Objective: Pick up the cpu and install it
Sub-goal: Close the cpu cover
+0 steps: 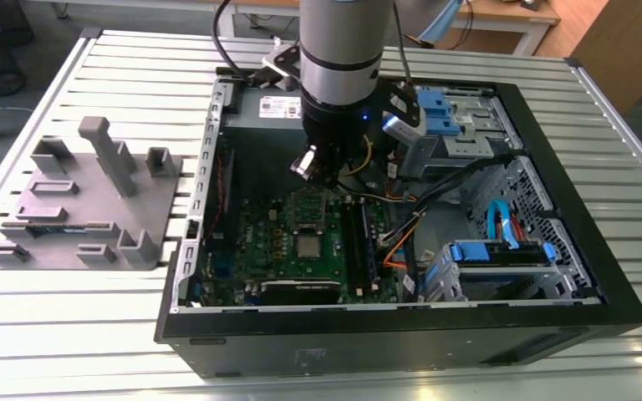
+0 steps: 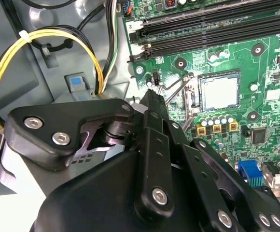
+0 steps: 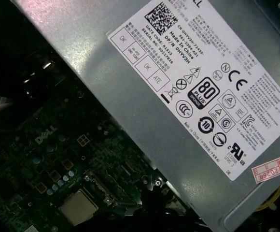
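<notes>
The cpu (image 1: 308, 246), lower centre in the exterior view, is probably light, stiff and fragile: hold its edges. The gripper (image 1: 312, 170) has its jaws closed and empty.

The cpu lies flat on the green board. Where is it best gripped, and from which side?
Probably by two opposite edges, coming straight down from above. The cpu is a thin flat square lying level on the motherboard, with parts close around it, so a sideways approach looks blocked.
</notes>
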You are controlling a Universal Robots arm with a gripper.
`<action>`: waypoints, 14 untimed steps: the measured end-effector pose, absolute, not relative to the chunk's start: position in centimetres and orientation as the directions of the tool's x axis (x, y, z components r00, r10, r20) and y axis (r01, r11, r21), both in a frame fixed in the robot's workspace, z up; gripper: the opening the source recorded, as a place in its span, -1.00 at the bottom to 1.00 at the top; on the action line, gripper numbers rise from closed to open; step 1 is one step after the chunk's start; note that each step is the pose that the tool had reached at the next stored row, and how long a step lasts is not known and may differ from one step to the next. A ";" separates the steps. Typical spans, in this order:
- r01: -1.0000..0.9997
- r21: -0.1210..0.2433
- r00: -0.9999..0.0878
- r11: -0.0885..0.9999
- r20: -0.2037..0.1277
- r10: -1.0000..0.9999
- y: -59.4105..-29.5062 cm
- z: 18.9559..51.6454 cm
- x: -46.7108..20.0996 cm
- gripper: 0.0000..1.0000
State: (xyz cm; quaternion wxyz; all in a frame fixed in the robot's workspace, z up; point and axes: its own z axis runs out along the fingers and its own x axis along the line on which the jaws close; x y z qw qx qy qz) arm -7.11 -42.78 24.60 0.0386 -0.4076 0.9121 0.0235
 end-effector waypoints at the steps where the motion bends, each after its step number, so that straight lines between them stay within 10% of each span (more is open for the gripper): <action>1: -0.746 0.011 -0.664 0.666 -0.090 -0.743 -42.8 24.6 -7.1 -0.79; 14: -0.757 0.011 -0.651 0.653 -0.100 -0.753 -43.1 24.9 -7.3 -0.79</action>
